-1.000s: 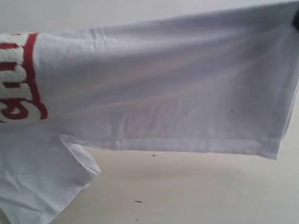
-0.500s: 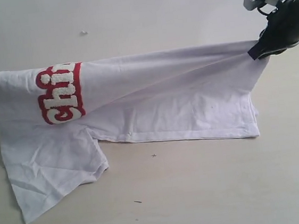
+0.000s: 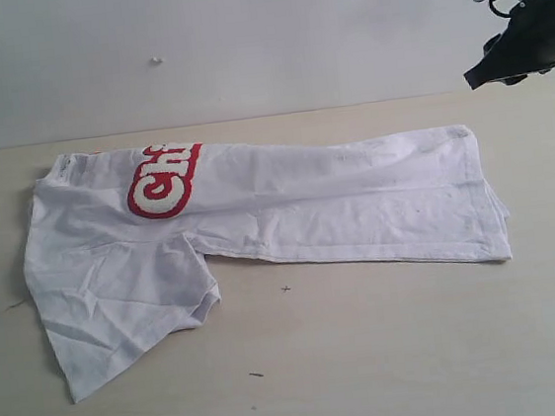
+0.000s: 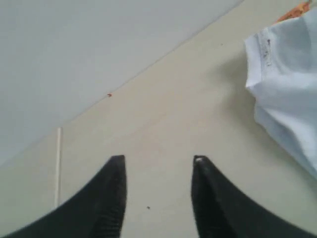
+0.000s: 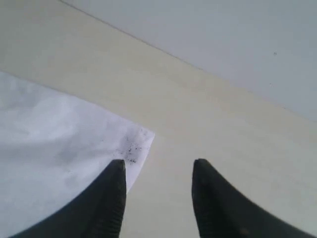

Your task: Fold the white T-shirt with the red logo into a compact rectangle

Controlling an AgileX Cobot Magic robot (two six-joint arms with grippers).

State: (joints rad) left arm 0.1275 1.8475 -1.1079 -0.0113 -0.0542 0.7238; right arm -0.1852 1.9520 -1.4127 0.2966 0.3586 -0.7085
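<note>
Showing shirt (image 3: 336, 202) folded once lengthwise, logo (image 3: 163, 177) at 10 o'clock; leaving sleeve (image 3: 119, 304) at 7 o'clock and crosswise folds undone; holding left gripper (image 4: 158, 161) and right gripper (image 5: 158, 162) parted, empty

Exterior overlooks whole T-shirt (image 3: 356, 200); wrist cameras view its ends closely.

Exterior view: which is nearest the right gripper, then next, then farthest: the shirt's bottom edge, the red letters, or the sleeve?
From the right gripper:
1. Bottom edge, at the right end, just below it.
2. Red letters, far over on the left.
3. Sleeve, sticking out at the front left.
</note>
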